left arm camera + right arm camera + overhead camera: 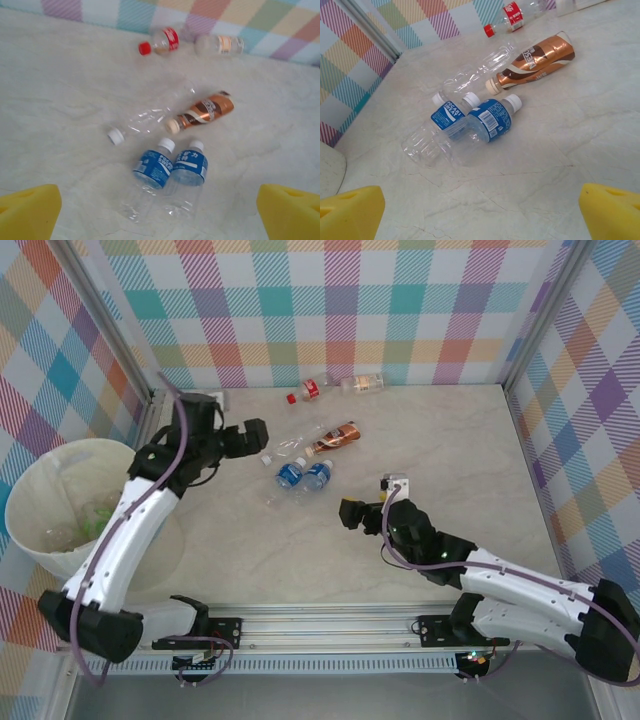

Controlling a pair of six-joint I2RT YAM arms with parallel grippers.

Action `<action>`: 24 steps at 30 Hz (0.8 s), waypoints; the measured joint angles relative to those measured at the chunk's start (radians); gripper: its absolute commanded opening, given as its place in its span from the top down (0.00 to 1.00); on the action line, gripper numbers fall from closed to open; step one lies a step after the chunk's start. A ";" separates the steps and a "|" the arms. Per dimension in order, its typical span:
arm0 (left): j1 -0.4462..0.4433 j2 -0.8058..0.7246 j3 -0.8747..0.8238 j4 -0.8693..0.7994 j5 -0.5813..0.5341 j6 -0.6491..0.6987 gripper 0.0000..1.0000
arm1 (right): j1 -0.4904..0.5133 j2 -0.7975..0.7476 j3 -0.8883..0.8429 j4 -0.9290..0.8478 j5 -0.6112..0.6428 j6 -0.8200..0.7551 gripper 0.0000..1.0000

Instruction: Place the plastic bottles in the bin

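At the centre of the top view, the plastic bottles (305,465) are scattered beside the bin (30,490) at left. Left gripper (257,438) and right gripper (368,500) are held wide apart, aimed at them.

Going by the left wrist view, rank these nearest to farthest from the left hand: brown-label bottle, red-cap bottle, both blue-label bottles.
1-2. Left blue-label bottle, right blue-label bottle, lower centre: too close to call.
3. Brown-label bottle, middle, slightly right.
4. Red-cap bottle, far, near the wall.
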 measured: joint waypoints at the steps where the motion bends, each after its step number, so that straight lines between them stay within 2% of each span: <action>1: -0.003 0.039 -0.006 0.014 0.020 0.003 0.00 | 0.000 -0.008 -0.001 -0.009 0.003 0.008 0.00; 11: -0.008 0.272 -0.074 0.056 0.126 0.102 0.01 | 0.000 -0.118 -0.040 -0.084 0.032 0.072 0.00; 16: 0.000 0.351 -0.075 0.059 0.154 0.142 0.11 | 0.000 -0.162 -0.048 -0.110 0.045 0.089 0.00; 24: 0.000 0.478 -0.076 0.061 0.164 0.171 0.17 | 0.000 -0.182 -0.048 -0.134 0.048 0.104 0.00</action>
